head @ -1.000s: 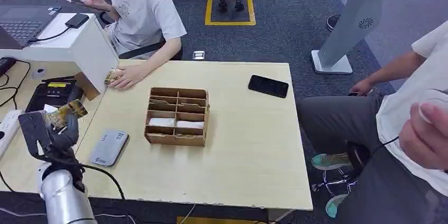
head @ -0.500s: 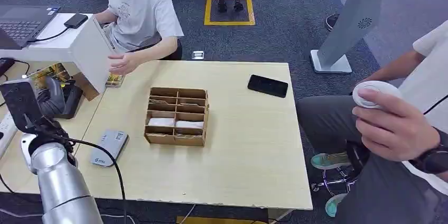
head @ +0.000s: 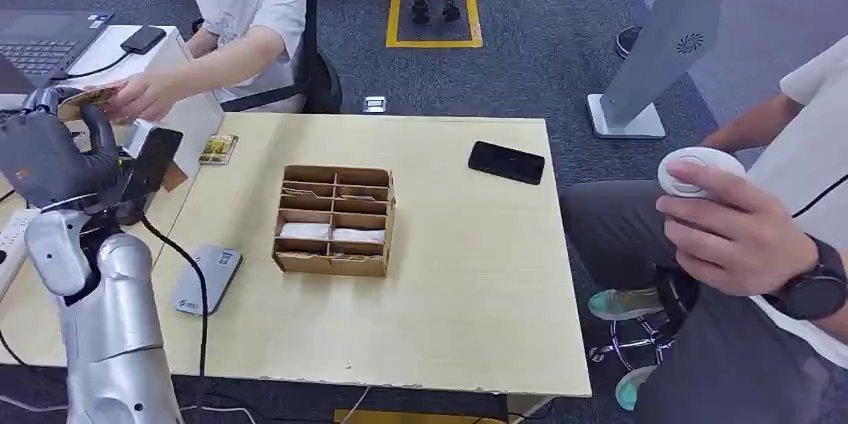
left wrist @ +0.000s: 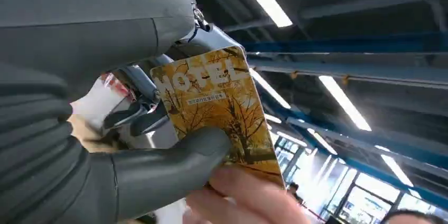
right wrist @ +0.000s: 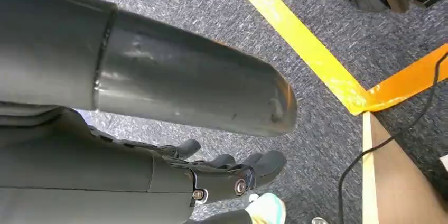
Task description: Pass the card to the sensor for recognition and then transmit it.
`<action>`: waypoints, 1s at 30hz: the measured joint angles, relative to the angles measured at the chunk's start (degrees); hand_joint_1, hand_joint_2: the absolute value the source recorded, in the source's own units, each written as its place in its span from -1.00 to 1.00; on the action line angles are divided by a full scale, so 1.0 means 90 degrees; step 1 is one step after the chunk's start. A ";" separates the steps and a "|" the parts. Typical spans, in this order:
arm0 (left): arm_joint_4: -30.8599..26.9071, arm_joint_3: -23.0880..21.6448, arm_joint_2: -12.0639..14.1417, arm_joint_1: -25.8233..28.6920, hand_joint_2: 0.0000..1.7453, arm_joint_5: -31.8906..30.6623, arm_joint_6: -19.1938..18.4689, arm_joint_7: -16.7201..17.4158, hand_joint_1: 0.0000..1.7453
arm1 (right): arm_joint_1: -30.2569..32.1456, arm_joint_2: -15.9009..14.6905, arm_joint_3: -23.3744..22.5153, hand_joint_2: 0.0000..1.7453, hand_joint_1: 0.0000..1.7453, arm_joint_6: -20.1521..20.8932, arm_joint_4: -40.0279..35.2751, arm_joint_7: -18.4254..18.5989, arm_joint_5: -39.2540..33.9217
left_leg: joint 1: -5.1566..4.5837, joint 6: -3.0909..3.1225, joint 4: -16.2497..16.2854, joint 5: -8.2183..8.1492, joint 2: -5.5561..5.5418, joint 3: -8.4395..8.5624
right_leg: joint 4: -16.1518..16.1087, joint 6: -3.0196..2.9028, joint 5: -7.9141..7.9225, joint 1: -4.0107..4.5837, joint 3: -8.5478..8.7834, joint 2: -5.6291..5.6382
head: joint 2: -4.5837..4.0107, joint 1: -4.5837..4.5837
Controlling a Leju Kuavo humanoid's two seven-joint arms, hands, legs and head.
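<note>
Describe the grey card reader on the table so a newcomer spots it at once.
Start at the light wooden table and find the brown compartment box near its middle. The card reader lies flat beside that box, toward the robot's left arm, near the table's front edge. It is the flat light grey, rounded slab, unlike the black phone at the far corner.

I see the card (left wrist: 219, 110) up close: golden yellow, printed with autumn trees and pale block letters across one end, small dark text below. It sits pinched in my left hand (left wrist: 95, 129), and a person's fingers (left wrist: 238, 197) touch its far end. The grey sensor (head: 206, 279) lies flat on the table (head: 470, 274), well apart from the card.
</note>
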 joint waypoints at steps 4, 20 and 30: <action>0.0194 -0.0155 0.0128 0.0000 1.00 -0.0182 0.0117 0.0061 1.00 | 0.0000 0.0000 0.0000 -1.00 -1.00 -0.0002 0.0000 0.0002 0.0000 | -0.0001 0.0000 0.0000 0.0000 -0.0001 -0.0001 | 0.0000 0.0000 0.0000 0.0000 0.0000 -0.0002 | 0.0000 0.0003; 0.0576 -0.0442 0.0252 0.0002 1.00 -0.0158 -0.0087 0.0394 -1.00 | 0.0000 0.0000 0.0000 -1.00 -1.00 -0.0012 0.0000 -0.0005 0.0000 | -0.0001 0.0000 0.0001 0.0000 0.0000 -0.0005 | 0.0000 0.0000 0.0001 0.0000 -0.0004 0.0001 | 0.0000 0.0000; 0.0608 -0.0502 0.0148 0.0026 1.00 0.0597 -0.0682 0.0182 -1.00 | 0.0009 -0.0010 -0.0002 -1.00 -1.00 -0.0019 0.0000 0.0049 0.0000 | -0.0002 0.0002 0.0001 0.0002 0.0000 -0.0005 | 0.0000 0.0000 0.0002 -0.0001 -0.0003 0.0001 | 0.0000 0.0000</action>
